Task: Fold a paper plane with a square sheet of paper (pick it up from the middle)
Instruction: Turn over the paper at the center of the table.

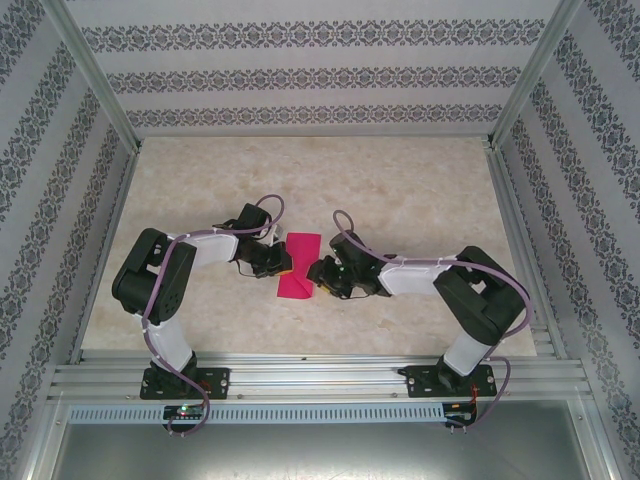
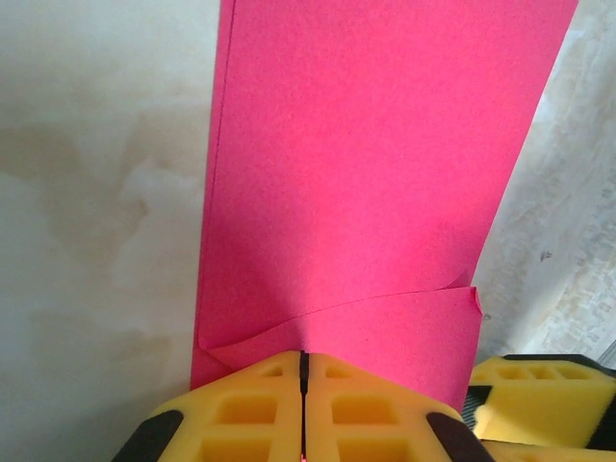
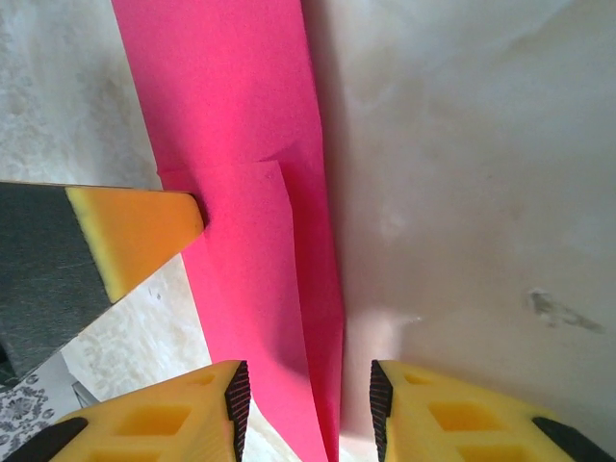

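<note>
The folded pink sheet is laid on the table between both grippers, its long axis pointed away from the bases. Its left edge is pinched by the closed left gripper; its right edge is straddled by the parted right gripper, equally near

Black-and-white arms, purple cables

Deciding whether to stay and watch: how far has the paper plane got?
Done: the paper is folded into a narrow strip with overlapping layers. In hand: the left gripper is shut on the paper's edge, while the right gripper stands open, jaws either side of the strip's edge. Left: no pointed nose or wings show yet, so most folds likely remain.
</note>
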Available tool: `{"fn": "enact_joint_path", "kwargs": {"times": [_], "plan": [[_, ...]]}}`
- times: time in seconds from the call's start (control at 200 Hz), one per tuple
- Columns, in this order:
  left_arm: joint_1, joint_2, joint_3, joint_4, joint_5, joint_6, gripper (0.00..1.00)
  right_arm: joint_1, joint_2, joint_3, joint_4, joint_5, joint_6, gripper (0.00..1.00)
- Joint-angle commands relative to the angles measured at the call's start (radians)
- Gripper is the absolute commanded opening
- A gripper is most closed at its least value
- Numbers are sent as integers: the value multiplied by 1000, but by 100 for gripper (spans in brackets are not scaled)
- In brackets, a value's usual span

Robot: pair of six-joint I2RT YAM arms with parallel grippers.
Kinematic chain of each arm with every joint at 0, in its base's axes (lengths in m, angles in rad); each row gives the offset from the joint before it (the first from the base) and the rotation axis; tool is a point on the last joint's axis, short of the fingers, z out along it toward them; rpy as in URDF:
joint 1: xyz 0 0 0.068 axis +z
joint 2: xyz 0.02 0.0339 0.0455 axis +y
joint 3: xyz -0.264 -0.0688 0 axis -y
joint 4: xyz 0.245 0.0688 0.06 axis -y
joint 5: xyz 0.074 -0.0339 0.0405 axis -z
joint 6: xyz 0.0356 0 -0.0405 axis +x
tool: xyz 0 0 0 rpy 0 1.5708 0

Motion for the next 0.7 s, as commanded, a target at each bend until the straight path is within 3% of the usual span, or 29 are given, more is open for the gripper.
{"fn": "enact_joint_path", "kwargs": {"times": [0.0,0.23,0.35,0.525,0.694], "plan": [[-7,-19,16,-44,-31,-12,9,14,56,-15,111,-38,50,39],[-7,-22,13,-44,-27,-14,9,7,114,-37,285,-55,92,35],[-8,-23,16,-45,-28,-16,9,6,108,-25,276,-53,73,33],[-8,-23,22,-48,-28,-16,9,-7,72,-38,266,-24,45,39],[-7,-23,24,-51,-26,-16,9,-22,90,-23,277,-45,27,33]]}}
